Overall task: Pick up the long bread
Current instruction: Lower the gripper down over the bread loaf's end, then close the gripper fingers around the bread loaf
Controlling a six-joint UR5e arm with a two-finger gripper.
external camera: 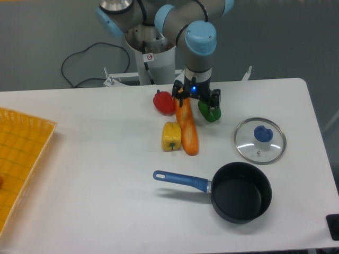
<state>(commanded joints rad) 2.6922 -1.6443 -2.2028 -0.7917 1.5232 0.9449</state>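
White table (pixel 95 174), grey floor behind. Bread (pixel 187 129) lies upper centre of frame, running top to bottom. Gripper (pixel 196 100) hangs over its far end – fingers spread, nothing held. Step: approach, grasp not yet made. Next: drop straight, straddle loaf, close. Tight spot – red pepper (pixel 163 102) and green pepper (pixel 210 112) flank far end, yellow pepper (pixel 171 136) touching loaf. Pan (pixel 239 191), lid (pixel 260 140) lower right, well apart.
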